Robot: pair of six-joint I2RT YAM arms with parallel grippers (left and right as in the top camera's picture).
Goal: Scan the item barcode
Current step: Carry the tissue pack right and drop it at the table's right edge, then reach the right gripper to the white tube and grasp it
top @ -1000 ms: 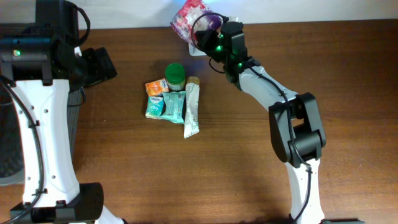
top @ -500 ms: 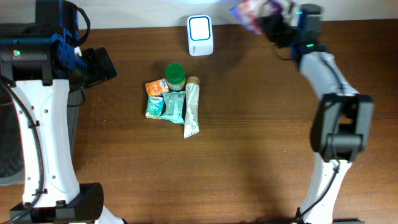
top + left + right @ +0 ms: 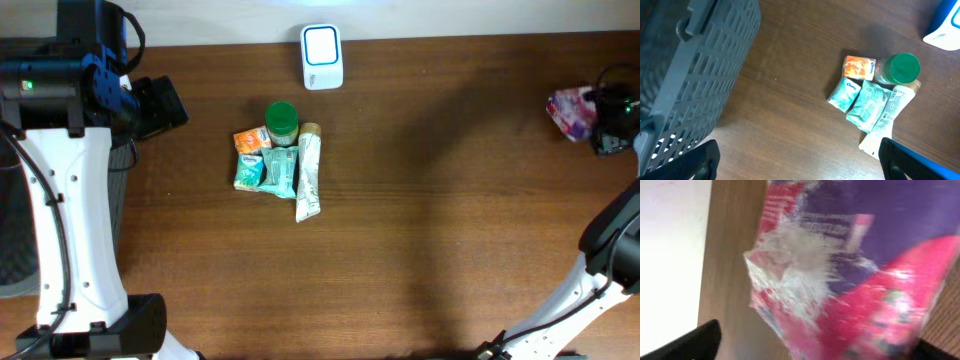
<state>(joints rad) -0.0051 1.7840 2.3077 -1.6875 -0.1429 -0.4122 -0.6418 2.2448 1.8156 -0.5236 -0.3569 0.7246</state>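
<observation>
Seemingly light and limp, the crinkly pink-and-purple packet point(image 3: 568, 110) is over the table's point(image 3: 450, 250) far right, well apart from the scanner point(image 3: 322, 57) at the back edge. The right gripper's point(image 3: 598, 118) jaws stand apart with the blurred packet between them; contact cannot be told. Its glossy film looks slippery and crushable, so a pinch on a sealed end seems safest. The left gripper point(image 3: 799, 162), jaws wide, hangs near the basket point(image 3: 695, 75). Bare wood runs from packet to scanner, and the pile point(image 3: 280, 165) lies clear of that path.

There's the left gripper point(image 3: 163, 104) hovering far left, jaws spread wide; the right gripper point(image 3: 610, 122) reaches far right, jaws wide apart.
</observation>
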